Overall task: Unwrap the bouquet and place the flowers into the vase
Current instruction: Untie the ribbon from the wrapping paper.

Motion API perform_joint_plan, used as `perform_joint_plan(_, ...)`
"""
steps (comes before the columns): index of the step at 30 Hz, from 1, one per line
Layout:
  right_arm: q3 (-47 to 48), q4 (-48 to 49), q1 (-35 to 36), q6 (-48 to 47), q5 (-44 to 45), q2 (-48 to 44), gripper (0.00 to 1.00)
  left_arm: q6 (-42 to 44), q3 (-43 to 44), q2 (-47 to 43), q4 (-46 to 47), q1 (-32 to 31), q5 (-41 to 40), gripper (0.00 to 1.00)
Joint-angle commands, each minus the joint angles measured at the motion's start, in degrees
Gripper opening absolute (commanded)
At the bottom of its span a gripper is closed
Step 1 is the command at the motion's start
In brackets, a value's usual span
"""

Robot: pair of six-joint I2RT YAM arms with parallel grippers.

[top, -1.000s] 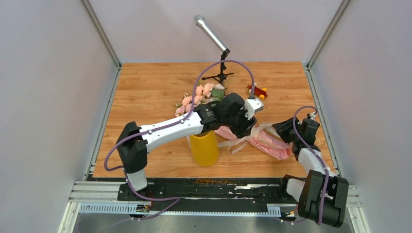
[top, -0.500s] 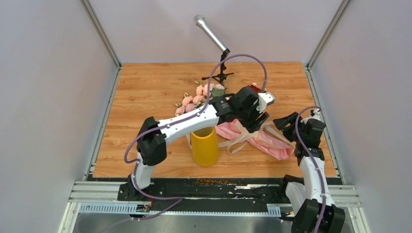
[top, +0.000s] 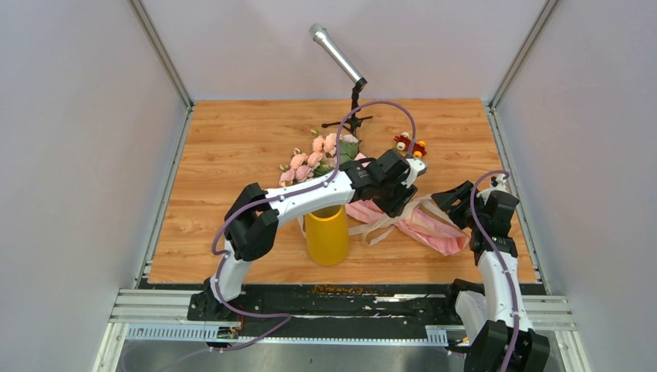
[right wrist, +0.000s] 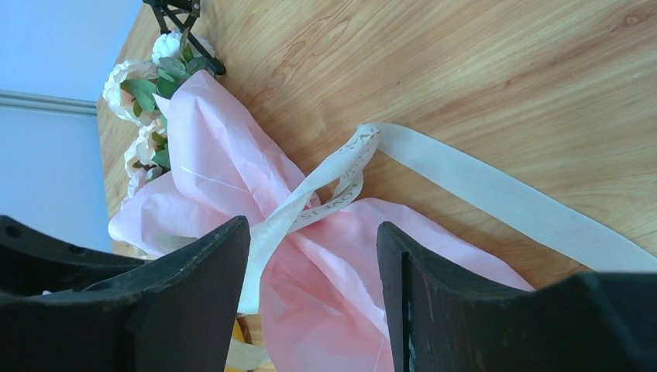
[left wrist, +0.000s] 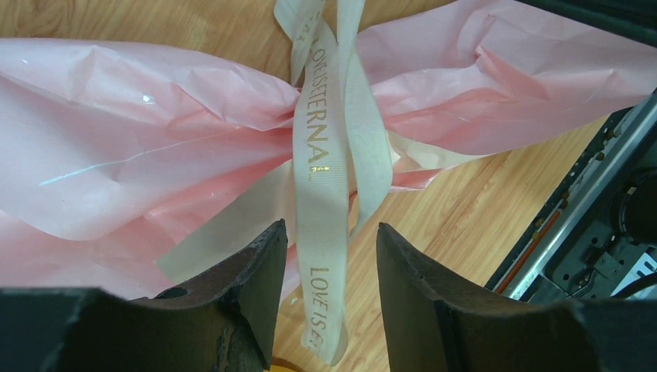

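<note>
Top external view: a long bouquet (top: 434, 229) of crumpled pale pink wrapping paper lies on its side on the wooden table (top: 232, 139), right of centre, with loose beige ribbon (top: 380, 231) trailing off it towards the near edge. Its pink and peach rose flowers (top: 314, 159) with green leaves stick out of the far-left end, beyond the left arm. The tall, smooth yellow vase (top: 325, 236) stands upright near the front edge, just left of the bundle and apart from the blooms, with nothing in its mouth that can be seen; the left forearm crosses above it. The left gripper (top: 400, 206) hangs over the middle of the paper. In the left wrist view its dark fingers (left wrist: 256, 271) stand moderately apart, and a gold-lettered strand of ribbon runs down through the gap where the paper is pinched in; neither pad is seen pressing on it. The right gripper (top: 455, 203) sits by the right-hand end of the wrap, and the right wrist view shows its fingers (right wrist: 209, 271) well spread with nothing clamped, looking along the paper and knotted ribbon to the roses. A silver microphone on a black stand (top: 341, 60) rises at the far edge, a small red and yellow toy (top: 409, 144) beside it.
</note>
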Motion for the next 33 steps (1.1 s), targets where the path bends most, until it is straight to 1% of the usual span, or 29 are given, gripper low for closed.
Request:
perform_joint_plan(1, 0.14, 0.63, -0.21, -1.31, -2.64, -1.12, 0.62, -2.55, -0.15, 0.41, 3.41, 0.28, 0.64, 0.54)
perform_joint_plan(11, -0.93, 0.49, -0.19, -1.41, -4.84, -2.1, 0.57, -4.03, 0.13, 1.89, 3.84, 0.82, -3.17, 0.53)
perform_joint_plan(16, -1.03, 0.54, -0.16, -1.57, -5.12, -2.22, 0.55, -4.88, -0.02, 2.29, 4.71, 0.89, -4.18, 0.46)
perform_joint_plan(24, -1.32, 0.51, -0.22, -1.76, -5.39, -2.28, 0.54, -5.8, -1.54, 1.26, 6.17, 1.3, -4.92, 0.43)
perform_joint_plan(29, -1.13, 0.61, -0.18, -1.88, -6.11, -2.28, 0.54, -6.16, -2.53, 1.49, 6.1, 1.34, -3.49, 0.36)
perform_joint_plan(31, -0.82, 0.54, -0.15, -2.14, -7.02, -2.27, 0.53, -6.43, -3.02, 1.29, 6.4, 1.37, -3.12, 0.31)
perform_joint_plan(33, -0.31, 0.31, -0.12, -2.52, -7.99, -2.22, 0.53, -6.74, -3.39, 0.86, 6.62, 1.37, -2.93, 0.24)
